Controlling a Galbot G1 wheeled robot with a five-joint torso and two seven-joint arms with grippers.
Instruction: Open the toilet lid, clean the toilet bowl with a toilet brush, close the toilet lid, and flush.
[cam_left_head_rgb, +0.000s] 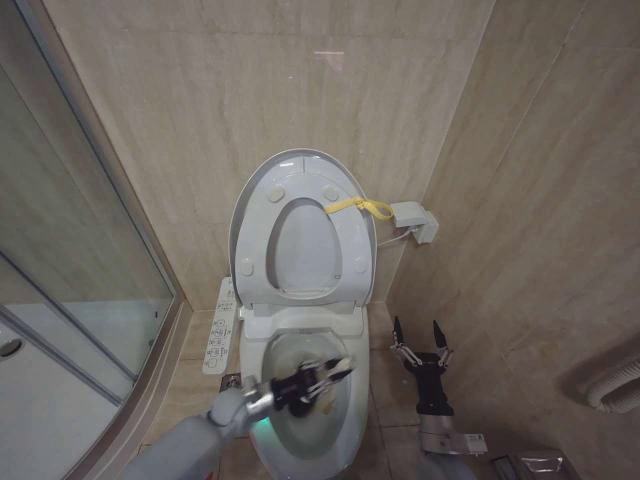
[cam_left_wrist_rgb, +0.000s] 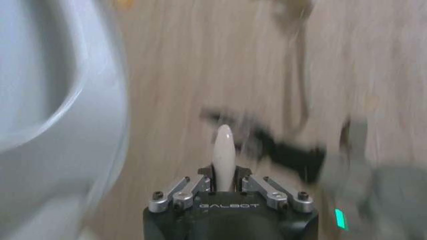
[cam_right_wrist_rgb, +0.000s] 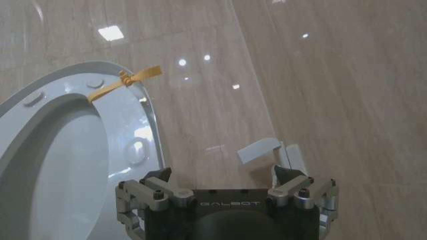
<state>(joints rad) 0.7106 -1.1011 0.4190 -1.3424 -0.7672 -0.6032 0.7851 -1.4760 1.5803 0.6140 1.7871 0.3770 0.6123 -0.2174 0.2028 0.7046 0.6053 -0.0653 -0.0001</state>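
The toilet lid (cam_left_head_rgb: 298, 168) stands raised against the wall, the seat ring (cam_left_head_rgb: 290, 225) up against it, and a yellow strap (cam_left_head_rgb: 358, 207) hangs at its edge. Below lies the open toilet bowl (cam_left_head_rgb: 290, 425). My left gripper (cam_left_head_rgb: 322, 378) hangs over the bowl, shut on the toilet brush's thin white handle (cam_left_wrist_rgb: 223, 147); the brush head cannot be made out. The left wrist view shows that gripper (cam_left_wrist_rgb: 225, 177) and the edge of the raised seat and lid. My right gripper (cam_left_head_rgb: 420, 337) waits open beside the bowl on the right. In the right wrist view it (cam_right_wrist_rgb: 222, 174) faces the lid (cam_right_wrist_rgb: 113, 70) and strap (cam_right_wrist_rgb: 123, 82).
A white button panel (cam_left_head_rgb: 220, 325) runs along the bowl's left side. A white box (cam_left_head_rgb: 415, 222) sits on the wall right of the lid. A glass shower door (cam_left_head_rgb: 70, 250) closes the left side. A ribbed hose (cam_left_head_rgb: 615, 385) lies at the right edge.
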